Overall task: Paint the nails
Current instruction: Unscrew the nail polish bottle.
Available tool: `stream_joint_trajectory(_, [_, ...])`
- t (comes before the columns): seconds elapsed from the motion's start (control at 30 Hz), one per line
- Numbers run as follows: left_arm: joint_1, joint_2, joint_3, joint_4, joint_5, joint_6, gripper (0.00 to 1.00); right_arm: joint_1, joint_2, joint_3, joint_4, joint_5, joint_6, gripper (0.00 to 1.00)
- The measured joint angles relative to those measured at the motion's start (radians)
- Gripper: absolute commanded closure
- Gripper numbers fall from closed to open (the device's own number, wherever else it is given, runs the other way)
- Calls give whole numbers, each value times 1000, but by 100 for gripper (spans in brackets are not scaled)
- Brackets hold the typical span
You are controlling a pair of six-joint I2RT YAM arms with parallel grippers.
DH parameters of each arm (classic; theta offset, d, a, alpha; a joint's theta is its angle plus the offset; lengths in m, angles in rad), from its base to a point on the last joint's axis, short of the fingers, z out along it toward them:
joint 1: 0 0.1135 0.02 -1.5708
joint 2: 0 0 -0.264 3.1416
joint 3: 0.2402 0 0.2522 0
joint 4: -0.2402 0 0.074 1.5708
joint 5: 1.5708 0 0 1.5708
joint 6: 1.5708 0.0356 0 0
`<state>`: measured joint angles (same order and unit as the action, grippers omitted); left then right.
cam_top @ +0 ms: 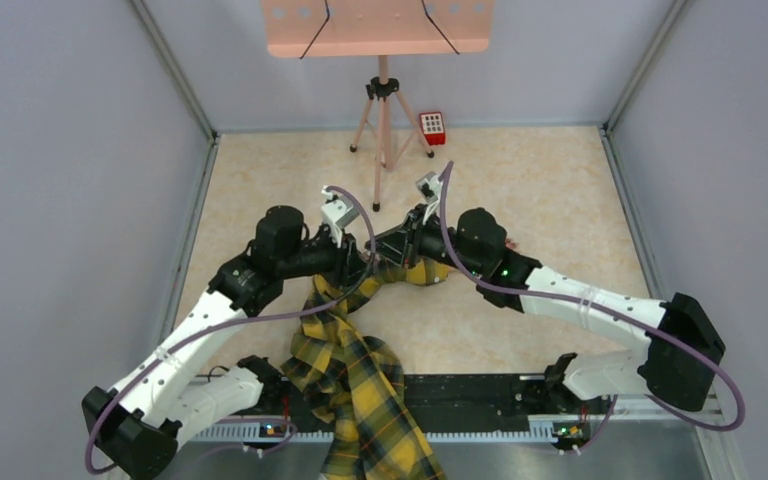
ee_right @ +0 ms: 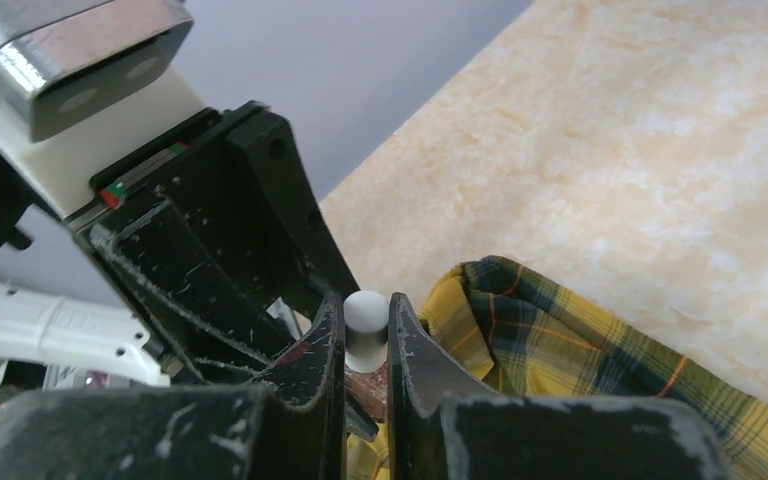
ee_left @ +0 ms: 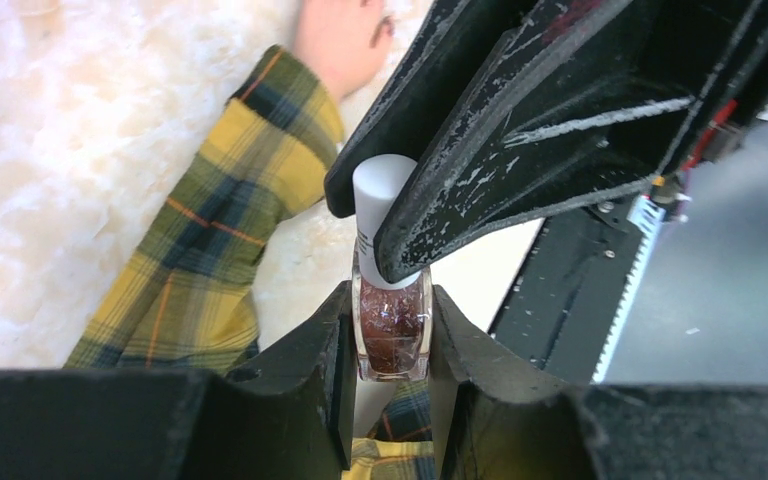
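Both arms bent inward, wrists meeting tip-to-tip. Left gripper (ee_left: 388,308) clamped on polish bottle (ee_left: 392,345); right gripper (ee_right: 365,308) pinching its white cap (ee_right: 364,322). Mannequin hand (ee_left: 338,40) lies just beyond the bottle, past plaid sleeve (ee_left: 210,230); nails not discernible.

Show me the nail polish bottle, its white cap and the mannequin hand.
Glass bottle of dark red nail polish (ee_left: 392,335): left wrist view, glass body.
White cylindrical cap (ee_right: 365,312): right wrist view, top end.
Pale pink mannequin hand (ee_left: 340,40): left wrist view, its middle.
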<state>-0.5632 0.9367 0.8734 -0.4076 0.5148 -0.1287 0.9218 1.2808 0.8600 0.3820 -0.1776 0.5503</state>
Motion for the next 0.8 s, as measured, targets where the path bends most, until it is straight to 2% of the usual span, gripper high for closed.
stream_joint_trajectory(0.47, [7,-71,-21,40,377,0,100,-6,-108,-22,37,-362,-153,100])
stream_joint_trajectory(0.8, [4,-78,-37,63,506,0,100,-9,-115,-2,10,-498,-192,100])
